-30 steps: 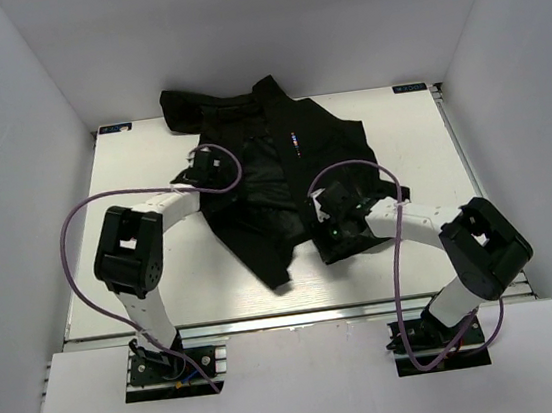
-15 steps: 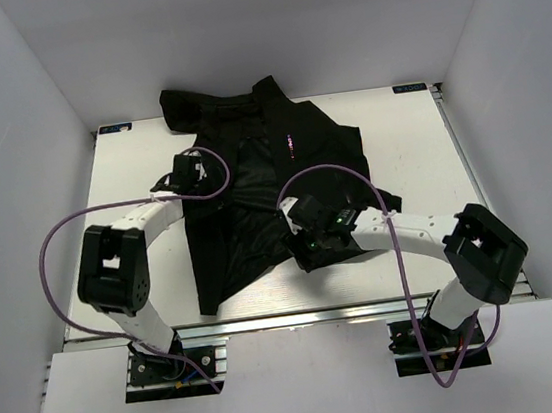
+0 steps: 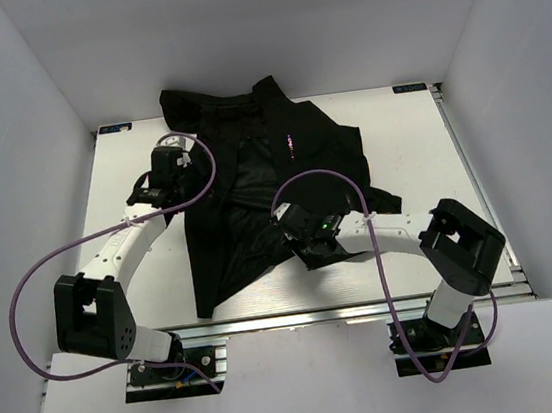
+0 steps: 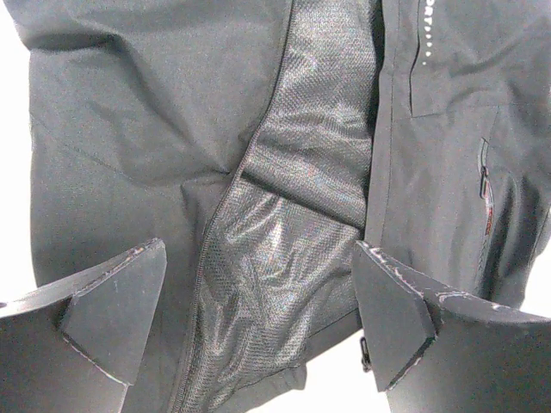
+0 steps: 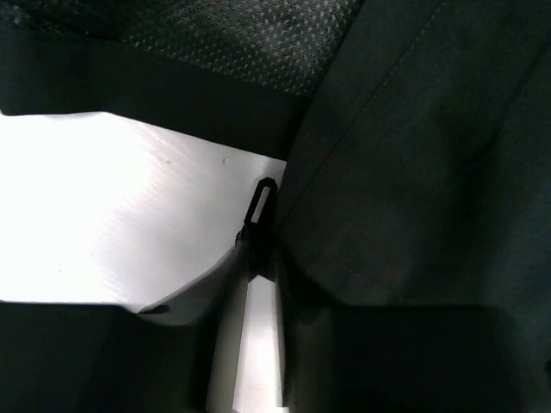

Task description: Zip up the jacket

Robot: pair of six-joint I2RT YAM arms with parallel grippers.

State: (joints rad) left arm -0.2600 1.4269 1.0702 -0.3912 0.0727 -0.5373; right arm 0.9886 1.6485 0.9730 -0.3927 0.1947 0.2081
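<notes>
The black jacket (image 3: 325, 155) lies open on the white table, mesh lining (image 4: 301, 198) up between its two front panels. A small dotted mark (image 4: 428, 34) shows on the right panel. My left gripper (image 3: 172, 182) hovers over the jacket's left side, open and holding nothing (image 4: 258, 310); one zipper track (image 4: 215, 241) runs below it. My right gripper (image 3: 294, 232) is low at the right panel's bottom hem. It is shut (image 5: 261, 258) on the jacket's edge just behind the black zipper pull (image 5: 263, 202).
Bare white table (image 3: 397, 121) surrounds the jacket, with white walls on three sides. Purple cables (image 3: 25, 298) loop from both arms. A sleeve (image 3: 183, 107) is bunched at the table's far edge. The right arm's elbow (image 3: 462, 244) sits near the right front corner.
The jacket's left panel was spread out to the left. My left arm drew back left and up, still open. My right gripper moved left to the hem and closed on it.
</notes>
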